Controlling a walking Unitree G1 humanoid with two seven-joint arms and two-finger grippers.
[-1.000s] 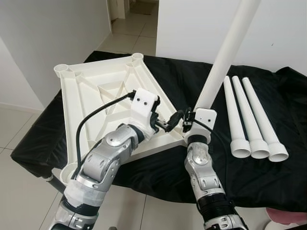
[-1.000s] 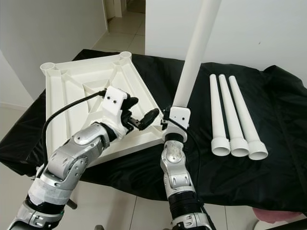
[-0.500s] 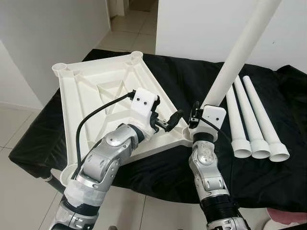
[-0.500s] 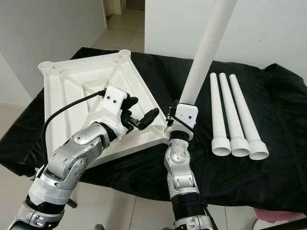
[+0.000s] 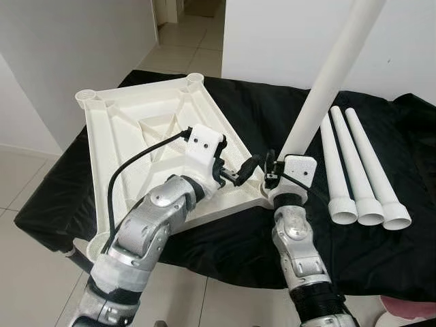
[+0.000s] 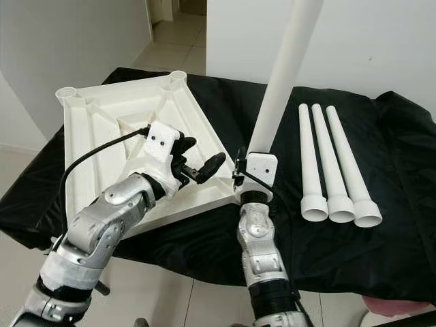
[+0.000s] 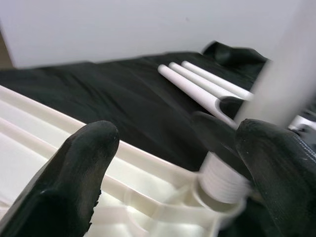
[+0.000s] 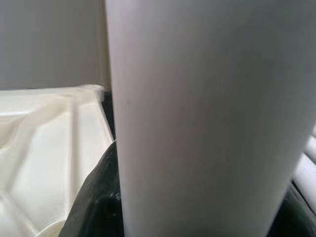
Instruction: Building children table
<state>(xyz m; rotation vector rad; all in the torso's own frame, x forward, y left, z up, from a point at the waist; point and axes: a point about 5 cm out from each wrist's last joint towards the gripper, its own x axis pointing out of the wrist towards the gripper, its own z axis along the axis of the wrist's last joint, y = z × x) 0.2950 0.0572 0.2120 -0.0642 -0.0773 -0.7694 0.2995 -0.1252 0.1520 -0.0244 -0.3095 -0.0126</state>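
A white plastic tabletop (image 5: 136, 129) lies upside down on the black cloth, with round sockets at its corners. My right gripper (image 5: 274, 172) is shut on a long white table leg (image 5: 327, 82), which stands nearly upright, leaning away to the right. The leg's threaded lower end (image 7: 219, 182) sits at the tabletop's near right corner socket. In the right wrist view the leg (image 8: 197, 123) is close up between the fingers. My left gripper (image 5: 238, 170) hovers open just left of that corner, over the tabletop's rim, holding nothing; its fingertips (image 7: 84, 163) frame the socket.
Three spare white legs (image 5: 361, 170) lie side by side on the cloth to the right. The black-draped table (image 5: 225, 245) ends close in front of me, with tiled floor (image 5: 27, 272) below. A white wall (image 5: 272, 41) stands behind. Something pink (image 5: 409, 306) is at lower right.
The held leg tipped further right half a second ago and has now swung partly back toward upright, my right wrist shifting with it. The left gripper has stayed in place.
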